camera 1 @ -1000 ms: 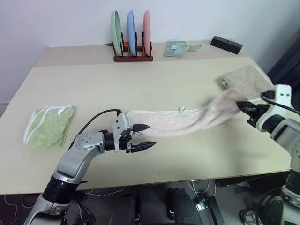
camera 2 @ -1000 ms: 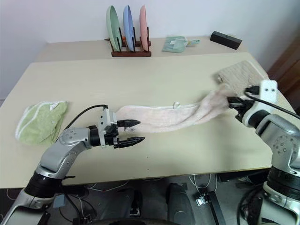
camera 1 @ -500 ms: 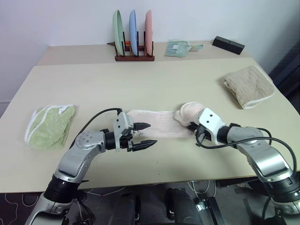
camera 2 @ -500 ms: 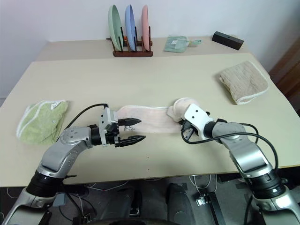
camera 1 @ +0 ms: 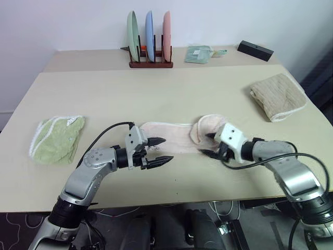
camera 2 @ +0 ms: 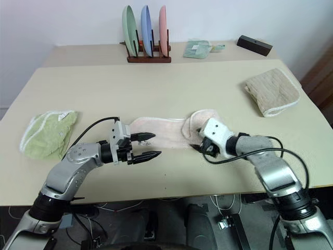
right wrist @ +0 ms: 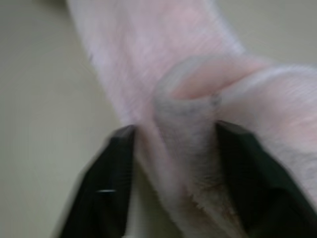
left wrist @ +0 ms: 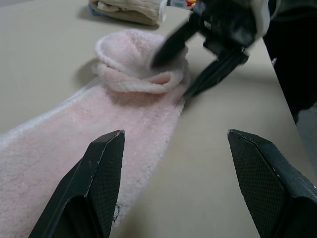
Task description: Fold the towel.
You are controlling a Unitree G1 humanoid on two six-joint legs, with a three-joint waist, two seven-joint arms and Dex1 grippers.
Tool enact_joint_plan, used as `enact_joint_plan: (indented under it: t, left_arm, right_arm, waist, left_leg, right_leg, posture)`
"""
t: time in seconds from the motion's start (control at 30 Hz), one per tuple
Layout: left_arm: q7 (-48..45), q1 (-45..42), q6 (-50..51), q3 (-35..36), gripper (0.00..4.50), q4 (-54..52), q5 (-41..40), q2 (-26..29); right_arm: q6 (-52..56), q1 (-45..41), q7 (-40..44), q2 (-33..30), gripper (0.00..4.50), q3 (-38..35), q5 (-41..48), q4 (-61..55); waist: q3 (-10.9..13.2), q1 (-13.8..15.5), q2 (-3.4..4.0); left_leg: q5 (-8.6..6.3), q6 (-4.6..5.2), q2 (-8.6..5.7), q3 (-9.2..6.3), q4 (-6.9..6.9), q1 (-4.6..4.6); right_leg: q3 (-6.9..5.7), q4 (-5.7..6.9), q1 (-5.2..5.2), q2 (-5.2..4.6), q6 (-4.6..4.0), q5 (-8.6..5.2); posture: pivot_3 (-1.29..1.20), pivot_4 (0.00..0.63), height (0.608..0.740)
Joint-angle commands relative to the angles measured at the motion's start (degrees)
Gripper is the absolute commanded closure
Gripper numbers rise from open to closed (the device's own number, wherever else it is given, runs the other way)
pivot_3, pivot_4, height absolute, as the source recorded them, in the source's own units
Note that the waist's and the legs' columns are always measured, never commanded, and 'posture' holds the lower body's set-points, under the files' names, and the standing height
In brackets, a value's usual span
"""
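The pale pink towel lies across the middle of the table, its right end doubled back into a loose bunch. My right gripper is open at that bunch. In the right wrist view its fingers stand apart on either side of a raised fold of towel. The left wrist view shows the same black fingers spread over the bunch. My left gripper is open and holds nothing, at the towel's left end along its front edge.
A light green towel lies at the left and a beige towel at the right. At the back stand a rack of three plates, a pale teal plastic bag and a black box.
My right gripper carried the towel's right end leftward across the table, set it down as a bunch on the towel, and opened. The left gripper stayed put.
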Motion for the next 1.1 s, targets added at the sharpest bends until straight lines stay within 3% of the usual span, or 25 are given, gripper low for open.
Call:
enact_joint_plan:
  t: [0.03,0.07,0.1,0.17,0.27,0.43,0.63,0.67,0.77,0.97,1.1]
  left_arm:
    - [0.85,0.87,1.17,1.21,1.1,-3.25,-1.22,-0.17]
    - [2.01,1.54,2.87,1.35,1.1,-4.14,-1.82,-0.48]
    - [3.27,2.45,4.69,1.49,1.1,-5.31,-2.61,-0.91]
    - [5.91,4.92,7.88,1.91,1.1,-8.45,-4.42,-1.9]
    - [10.22,7.67,13.07,3.84,1.1,-11.63,-7.82,-3.71]
    - [19.61,11.72,21.69,8.75,1.1,-16.38,-15.1,-7.97]
    - [22.98,14.95,23.24,11.32,1.1,-19.41,-16.77,-7.44]
    - [23.45,15.32,23.41,11.75,0.86,-19.87,-17.06,-7.38]
    - [25.32,16.06,24.52,12.77,0.0,-20.75,-18.53,-7.85]
    - [30.46,17.12,26.28,14.43,0.0,-21.14,-20.14,-8.93]
    - [34.76,17.61,28.97,16.94,0.0,-20.97,-24.74,-10.87]
  right_arm:
    - [-1.19,0.98,4.04,-2.34,1.67,-7.11,5.29,-2.42]
    - [0.73,1.26,5.51,-2.17,1.67,-9.46,9.22,-3.29]
    - [2.67,1.21,6.68,-1.92,2.28,-11.55,12.91,-3.72]
    - [5.01,-0.49,5.8,-0.85,3.07,-13.75,15.85,-2.4]
    - [3.22,-3.81,0.62,1.52,4.46,-12.19,11.74,2.93]
    - [-3.87,-7.06,-4.32,7.91,4.46,-4.47,2.75,14.45]
    - [-10.0,-7.29,-4.11,12.01,4.46,0.62,-2.39,24.54]
    - [-10.77,-6.88,-3.69,12.03,4.49,1.25,-2.99,25.43]
    - [-14.48,-6.31,-4.85,11.92,3.63,2.68,-6.55,27.85]
    - [-15.46,-6.03,-4.39,13.94,0.82,-3.31,-0.16,22.18]
    - [-13.96,-5.82,-2.5,11.84,0.82,-6.21,3.24,15.21]
  waist:
    - [0.0,0.18,0.0]
    - [0.0,0.18,-0.01]
    - [0.0,0.13,-0.01]
    - [0.0,-0.06,-0.01]
    - [0.0,-0.24,-0.02]
    - [-0.04,0.02,-0.07]
    - [-0.04,0.14,-0.06]
    - [-0.04,0.1,-0.06]
    - [-0.04,0.08,-0.06]
    - [-0.04,0.01,-0.06]
    - [-0.03,0.02,-0.06]
  left_leg:
    - [0.0,0.0,0.0,-0.01,0.0,0.0]
    - [0.0,0.0,0.0,-0.03,0.0,0.01]
    - [0.0,0.0,0.0,-0.05,0.0,0.0]
    - [0.0,0.01,0.01,-0.05,-0.01,0.01]
    - [0.0,0.0,0.01,-0.04,0.0,0.04]
    - [0.0,-0.01,0.02,-0.06,0.0,0.09]
    - [0.02,-0.04,-0.05,-0.04,0.01,0.05]
    - [0.02,-0.04,-0.06,-0.04,0.02,0.05]
    - [0.02,-0.04,-0.05,-0.05,0.01,0.14]
    - [0.0,-0.03,-0.02,-0.06,-0.09,0.72]
    - [0.0,-0.03,-0.02,-0.05,-0.1,0.72]
  right_leg:
    - [0.0,-0.01,0.01,0.0,0.0,0.0]
    - [-0.02,-0.03,0.04,0.0,0.0,0.0]
    - [-0.02,-0.04,0.05,0.0,0.0,0.0]
    - [-0.01,-0.03,0.04,-0.02,0.0,0.0]
    - [0.02,0.02,0.04,-0.05,0.0,0.01]
    - [0.01,0.06,0.07,-0.03,-0.1,-0.05]
    - [0.0,0.06,0.07,-0.05,-0.02,0.0]
    - [0.0,0.06,0.08,-0.05,-0.03,0.0]
    - [0.0,0.05,0.15,-0.04,-0.07,-0.03]
    - [-0.01,-0.04,0.68,-0.02,-0.2,-0.11]
    - [0.01,-0.04,0.68,-0.04,-0.2,-0.11]
  posture:
    - [0.0,0.15,0.74]
    - [0.0,0.15,0.74]
    - [0.0,0.15,0.74]
    - [0.0,0.15,0.74]
    - [0.0,0.15,0.74]
    - [0.0,0.15,0.74]
    - [0.0,0.15,0.74]
    - [0.0,0.15,0.74]
    - [0.0,0.15,0.74]
    - [0.0,0.15,0.74]
    - [0.0,0.15,0.74]
